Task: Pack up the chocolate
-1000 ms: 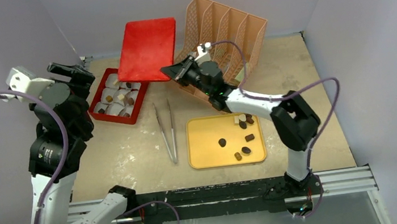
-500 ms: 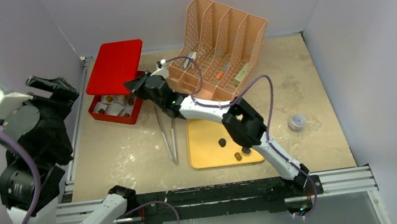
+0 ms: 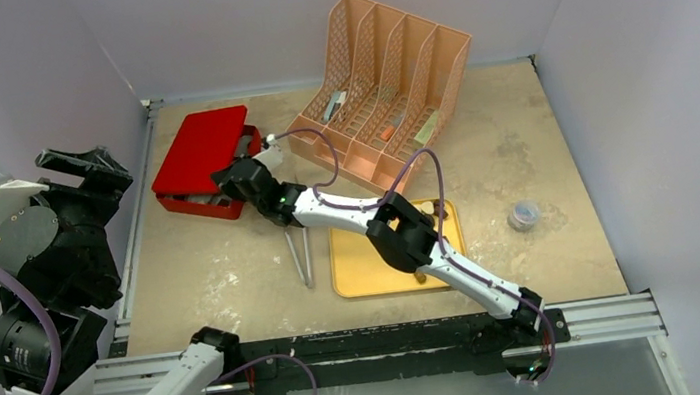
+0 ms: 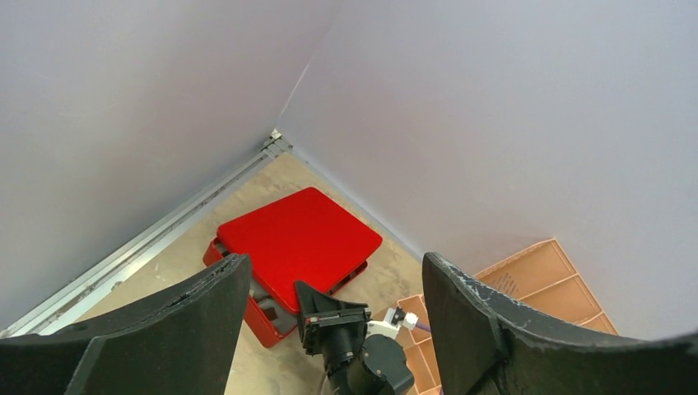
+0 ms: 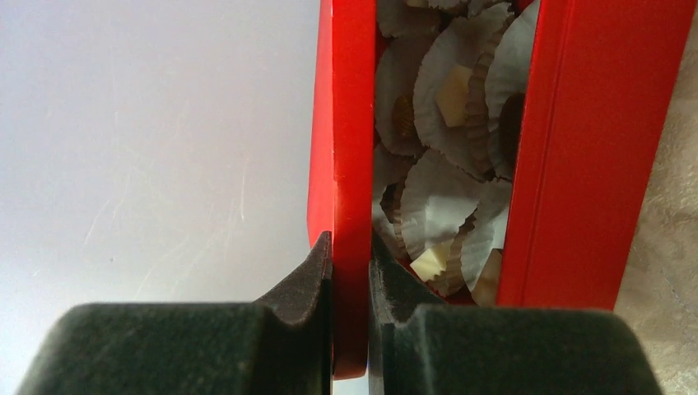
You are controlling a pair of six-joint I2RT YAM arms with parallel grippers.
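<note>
**Status: lid held over the box, chocolate inside**

1. Right claw point(image 5: 350, 247): clamped narrow on the edge of the red lid point(image 5: 344, 123), one finger on each face of the edge. The right arm reaches across the worktop point(image 3: 223, 263) to the far-left area.
2. Left claw point(image 4: 333, 267): spread wide, holding nothing. It is raised at the left side, well apart from the box, and faces toward it.
3. Red lid: lies over the red box point(image 5: 576, 148) but is not seated. The gripped side stands off the box, which leaves a gap between lid and box wall.
4. Chocolate point(image 5: 454, 92): cream and brown pieces sit in white pleated cup liners point(image 5: 436, 202) inside the box, visible through the gap.
5. Yellow tray point(image 3: 355, 267): lies near the middle of the worktop, largely hidden by the right arm. A dark piece point(image 3: 440, 211) shows at its far-right corner. The count on the tray cannot be told.
6. Other items:
   - Metal tweezers point(image 3: 301, 259), flat on the worktop just left of the tray
   - Orange file rack point(image 3: 392, 81), at the far edge
   - Small round container point(image 3: 524, 214), right of the tray, apart from it
</note>
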